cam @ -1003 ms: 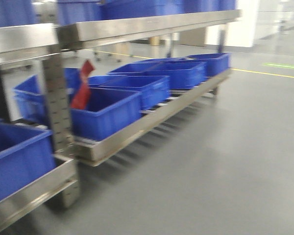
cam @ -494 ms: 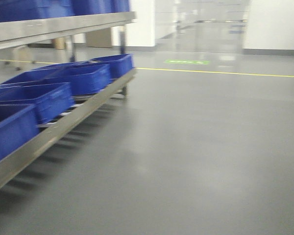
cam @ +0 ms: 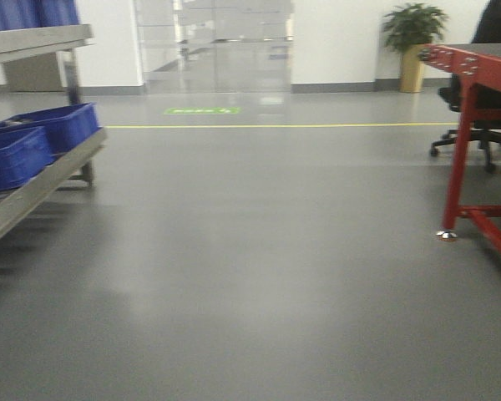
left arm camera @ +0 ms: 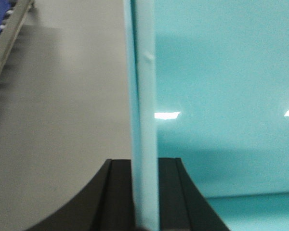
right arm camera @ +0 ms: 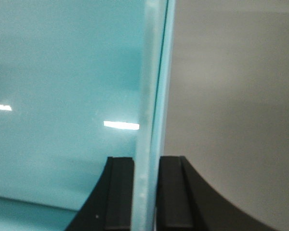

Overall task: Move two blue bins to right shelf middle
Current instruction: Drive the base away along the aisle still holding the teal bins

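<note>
- The left gripper [left arm camera: 145,192] is closed on the thin upright wall of a light blue-green plastic bin [left arm camera: 221,96]. One black finger [left arm camera: 120,192] is on the outer side of the wall and the other one is on the inner side.
- The right gripper [right arm camera: 147,192] holds the opposite wall of the same bin [right arm camera: 62,72] in the same way, with a black finger [right arm camera: 119,192] pressed on each face of the wall.
- The bin hangs between the two grippers, above the smooth grey floor [cam: 259,276]. The front view does not show it.
- At the left of the scene stands a grey steel shelf [cam: 33,188]. On its low level sit dark blue plastic bins [cam: 17,154], side by side.
- At the right, near, stands a red metal table frame [cam: 461,125]. Behind it there is a black office chair on wheels [cam: 463,146].
- Far at the right, by the white wall, stands a green plant in a tan pot [cam: 413,33].
- A thin yellow line [cam: 275,126] crosses the floor far away, and a green floor mark [cam: 202,110] lies just beyond it.
</note>
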